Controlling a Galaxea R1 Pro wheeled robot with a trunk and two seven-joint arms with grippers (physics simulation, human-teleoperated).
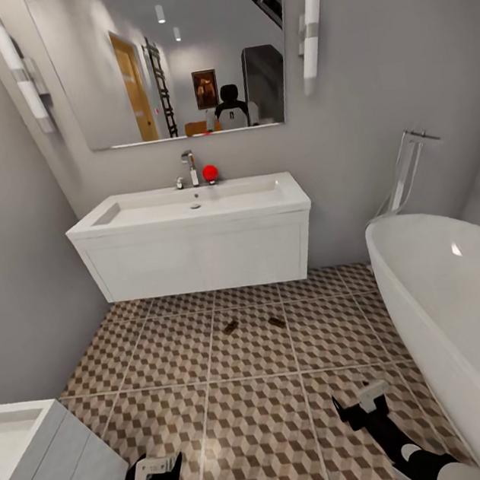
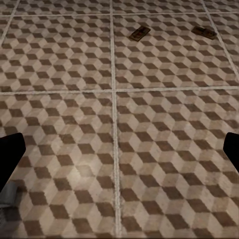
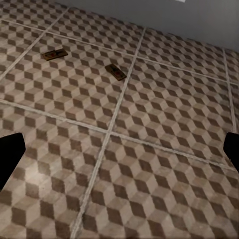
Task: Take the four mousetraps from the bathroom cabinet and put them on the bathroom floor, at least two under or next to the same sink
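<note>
A wide white rectangular wall-hung sink (image 1: 190, 215) with a chrome tap (image 1: 190, 167) is seen in the head view, fixed to a grey wall below a large mirror (image 1: 166, 55). A small red round object (image 1: 210, 172) is set on the basin's back edge just beside the tap. The bathroom floor (image 1: 262, 437), made of large square tiles printed with a brown, beige and grey cube pattern, is spread in front of it.

Two mousetraps are laid flat on that floor, near the front of the sink and apart from each other: the left small dark-brown mousetrap (image 1: 230, 326) and the right small dark-brown mousetrap (image 1: 277, 322). In the head view they are mere dark specks; their rectangular plates are shown more plainly by the wrist views, where the left one (image 2: 140, 33) (image 3: 54, 54) and the right one (image 2: 204, 32) (image 3: 115, 72) are seen, both on the same tile with no grout line between them.

A white rounded bathtub (image 1: 466, 314) and a white square fixture (image 1: 41, 454) at the lower left corner are given by the head view alone.

The left tool (image 1: 155, 468) and the right tool (image 1: 364, 402) are held low over the floor, well apart from the traps. In each wrist view the dark fingertips (image 2: 11, 154) (image 3: 10, 154) are spread wide to the frame's edges, with nothing gripped between them.
</note>
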